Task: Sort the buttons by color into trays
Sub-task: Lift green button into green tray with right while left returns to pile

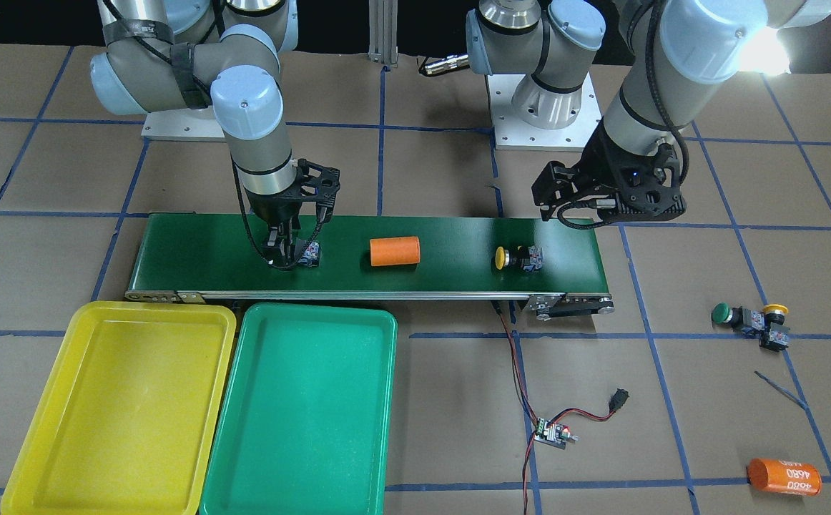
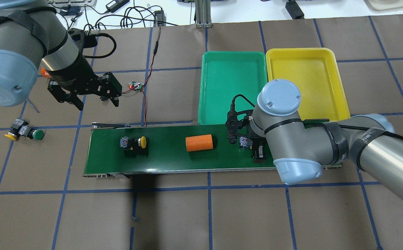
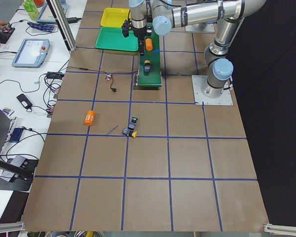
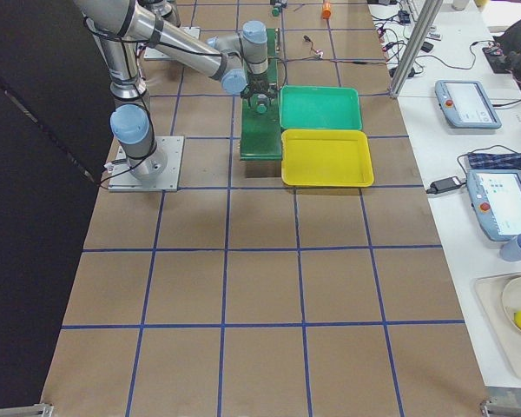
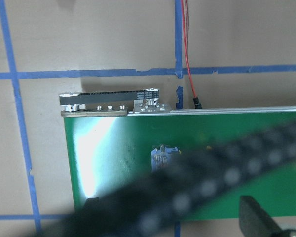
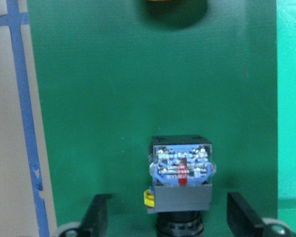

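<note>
From the front-facing camera, the yellow tray (image 1: 122,400) lies at the lower left of the counter (image 1: 444,172). Its long side touches the green tray (image 1: 301,408) just to its right. Above both trays runs the conveyor belt (image 1: 194,247). Over the belt's left part the right tool (image 1: 281,256) is lowered and released. The wrist view shows its fingers (image 6: 97,217) standing either side of a button (image 6: 181,173), with a gap on each side. That button's cap is hidden, so I cannot tell its colour. At mid-belt an orange cylinder (image 1: 395,251) lies on its side. Further right on the belt a yellow-capped button (image 1: 519,258) lies on its side too, cap pointing left. By the belt's right end the left tool (image 2: 97,102) hangs in the air, fingers spread wide, grasping nothing. At the right of the frame, off the belt, a green-capped button (image 1: 723,312) and a second yellow-capped button (image 1: 774,315) lie on the counter with their bodies touching.
</note>
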